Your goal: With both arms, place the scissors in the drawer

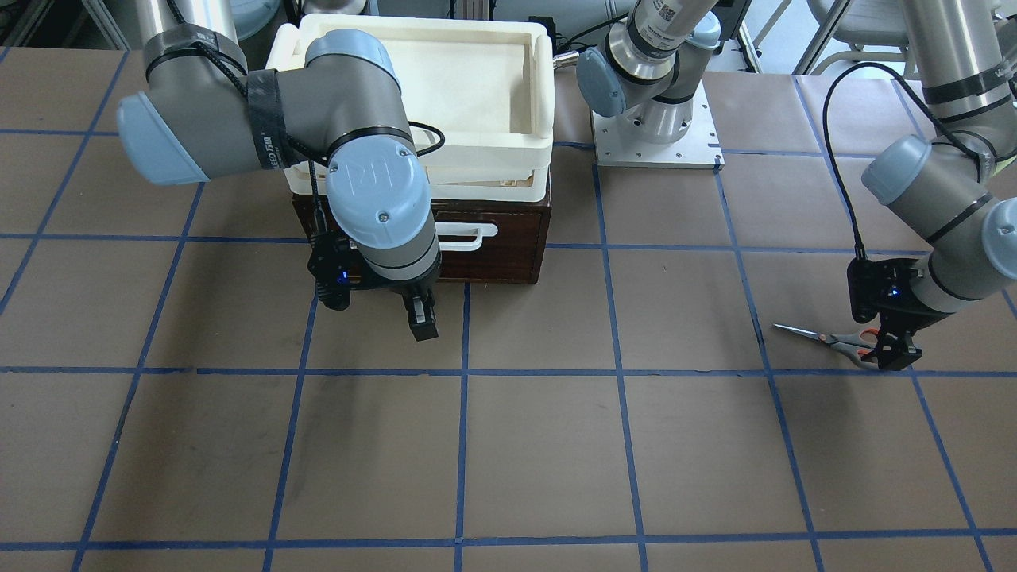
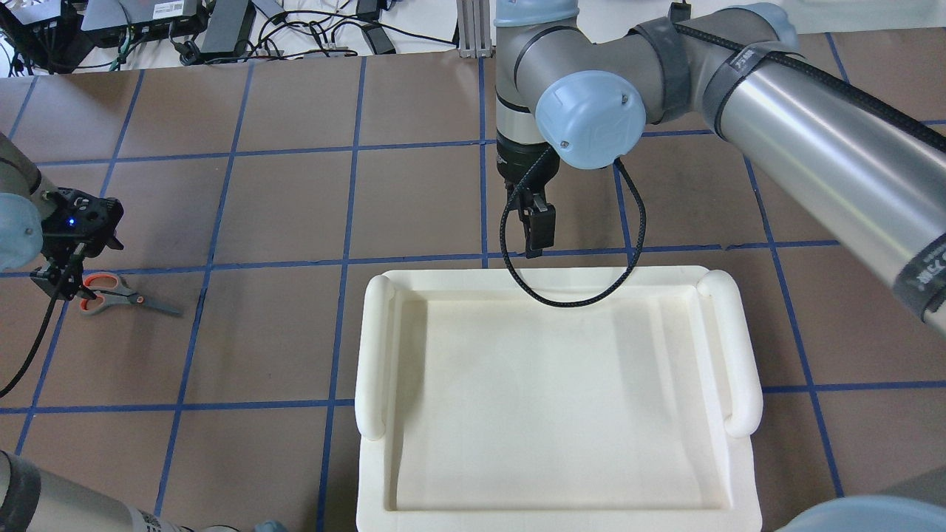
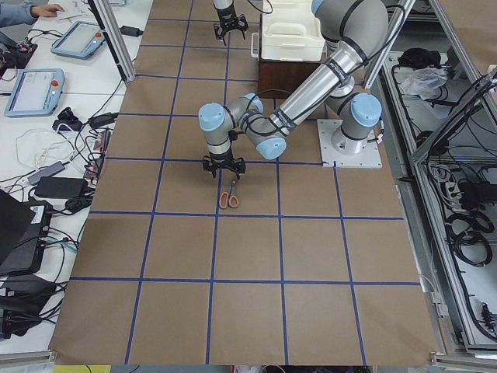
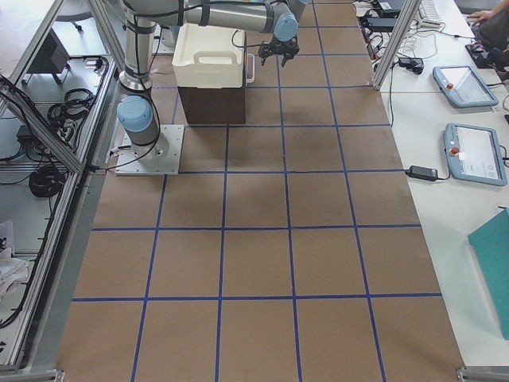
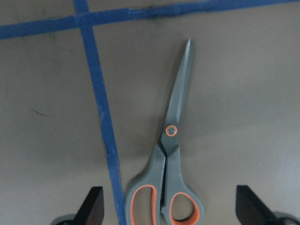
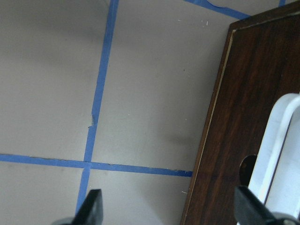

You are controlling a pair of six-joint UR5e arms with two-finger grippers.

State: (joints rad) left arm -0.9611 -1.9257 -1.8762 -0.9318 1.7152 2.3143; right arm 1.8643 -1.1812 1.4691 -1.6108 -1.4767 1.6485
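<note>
Closest to the overhead lens, the white foam tray (image 2: 373,347) is seen stacked on top of the drawer (image 1: 508,258), whose dark front with its white bar handle (image 1: 469,236) is shown shut. Out front, the right gripper (image 1: 422,322) is held just before that handle, fingers spread wide, nothing between them. Well apart, the left gripper (image 1: 891,356) is poised over the scissors (image 5: 169,140), fingers parted either side of the orange-lined loops. Blades closed, the scissors are laid flat on the brown table (image 1: 540,445), beside a blue tape line (image 5: 101,117).
</note>
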